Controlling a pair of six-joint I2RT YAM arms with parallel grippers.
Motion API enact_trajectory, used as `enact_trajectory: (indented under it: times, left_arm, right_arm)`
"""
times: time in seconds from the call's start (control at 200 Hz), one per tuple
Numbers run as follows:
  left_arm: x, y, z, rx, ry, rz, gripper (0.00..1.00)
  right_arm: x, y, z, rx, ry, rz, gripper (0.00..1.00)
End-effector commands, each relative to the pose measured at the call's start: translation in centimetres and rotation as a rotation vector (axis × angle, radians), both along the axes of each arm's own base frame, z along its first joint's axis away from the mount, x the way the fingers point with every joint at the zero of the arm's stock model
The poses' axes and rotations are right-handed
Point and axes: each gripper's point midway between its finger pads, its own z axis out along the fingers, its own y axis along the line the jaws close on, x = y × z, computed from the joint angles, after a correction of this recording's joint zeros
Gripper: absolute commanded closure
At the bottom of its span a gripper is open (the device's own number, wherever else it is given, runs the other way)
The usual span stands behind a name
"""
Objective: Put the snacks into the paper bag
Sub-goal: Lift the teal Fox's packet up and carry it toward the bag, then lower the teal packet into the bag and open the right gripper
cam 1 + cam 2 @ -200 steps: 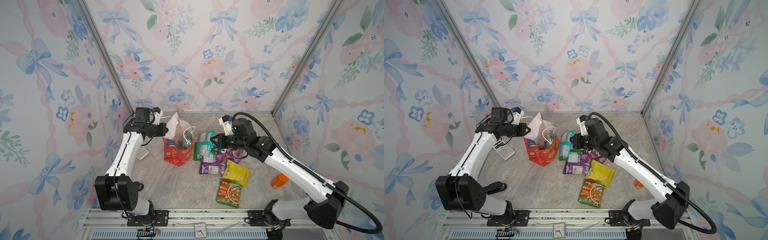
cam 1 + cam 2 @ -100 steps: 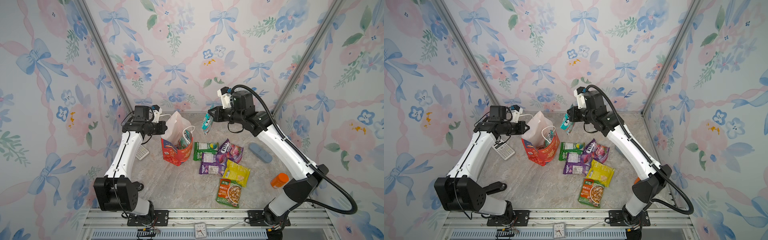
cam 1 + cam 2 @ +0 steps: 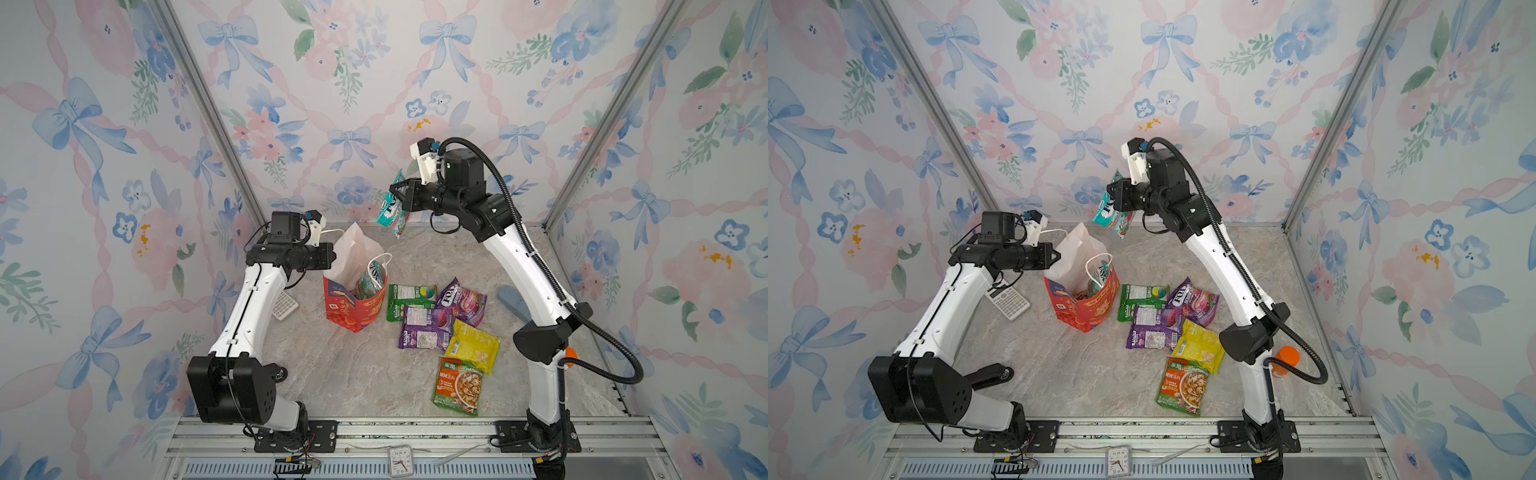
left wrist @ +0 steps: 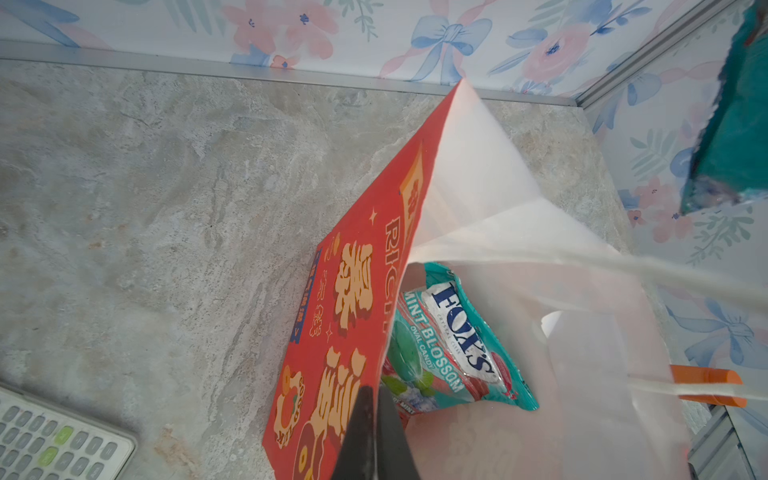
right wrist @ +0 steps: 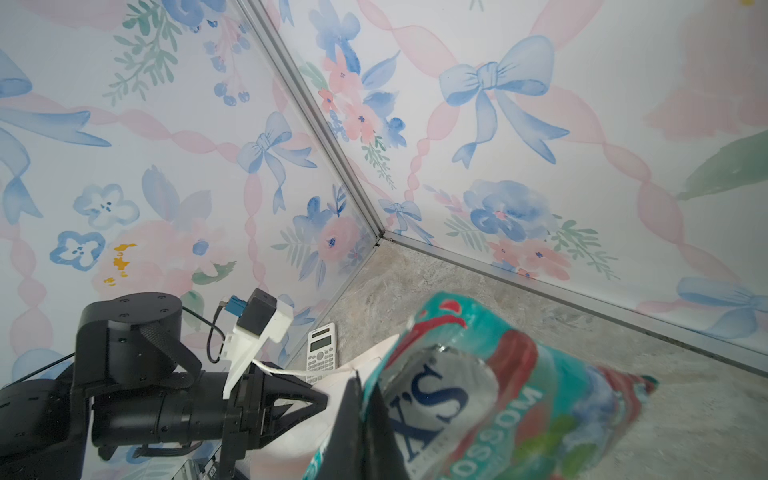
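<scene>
Teal crinkly plastic hangs from the right gripper (image 3: 400,194) in the upper middle of a top view. Its jaws are pressed together on the top edge of a mint packet (image 3: 392,212), which dangles in the air above and a little to the right of the paper bag (image 3: 353,309). The bag stands at centre frame with its mouth open and another teal packet (image 4: 453,345) inside. The left gripper (image 3: 333,254) is closed on the bag's left wall near the rim, holding the mouth apart.

To do this drop well, I judge the packet should travel down and left in the frame until its lower edge sits over the white interior, clear of the cord handles (image 4: 602,262). It should go in narrow end first, so the limp film slips in beside the packet inside rather than catching the paper edge. Release should come only once most of it is below the rim. The left grip should not slacken, or the light bag may tip or fold shut. Five loose packets (image 3: 422,328) lie on the marble floor (image 3: 332,374) at centre right.
</scene>
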Motion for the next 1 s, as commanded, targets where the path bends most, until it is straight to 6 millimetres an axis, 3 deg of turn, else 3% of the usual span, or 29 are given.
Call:
enact_trajectory:
  times: [0.0, 0.21, 0.345, 0.675, 0.99]
  left_arm:
    - [-0.3, 0.0, 0.5, 0.013, -0.015, -0.004, 1.0]
    - [-0.3, 0.1, 0.5, 0.016, -0.016, -0.004, 1.0]
    - [-0.3, 0.2, 0.4, 0.02, -0.014, 0.002, 1.0]
    - [-0.4, 0.2, 0.6, 0.022, -0.02, 0.006, 1.0]
    - [-0.4, 0.2, 0.5, 0.019, -0.015, 0.007, 1.0]
  right_arm:
    - [-2.1, 1.8, 2.3, 0.046, -0.045, 0.075, 1.0]
    - [-4.7, 3.4, 3.4, 0.075, -0.049, 0.146, 1.0]
    - [-6.8, 4.1, 3.0, 0.053, -0.028, 0.196, 1.0]
    - [-9.8, 3.4, -2.1, -0.081, 0.066, 0.228, 1.0]
    - [-11.5, 2.5, -4.7, -0.125, 0.113, 0.246, 1.0]
